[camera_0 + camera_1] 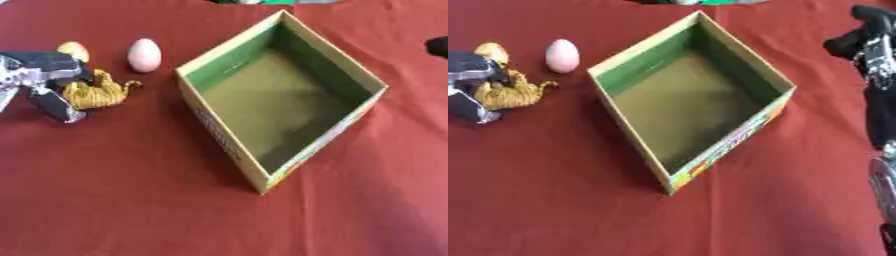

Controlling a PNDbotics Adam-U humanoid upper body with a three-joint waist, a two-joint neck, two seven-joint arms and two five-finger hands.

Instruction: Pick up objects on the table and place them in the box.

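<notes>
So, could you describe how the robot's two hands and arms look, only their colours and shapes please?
The left hand is mostly black, with chunky dark fingers and shiny silver metal parts at the wrist side. The right hand is also black and blocky, with a small silver-grey patch on it; below it the right arm runs down as a black column to a rounded silver-grey joint. No cables or markings can be made out.

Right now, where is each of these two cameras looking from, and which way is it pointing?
Left eye view: from the head, looking down at the box; the left hand closes on a yellow toy.
Right eye view: from the head, looking down; the right hand shows too.
Both share the box, pink egg and red table.
</notes>
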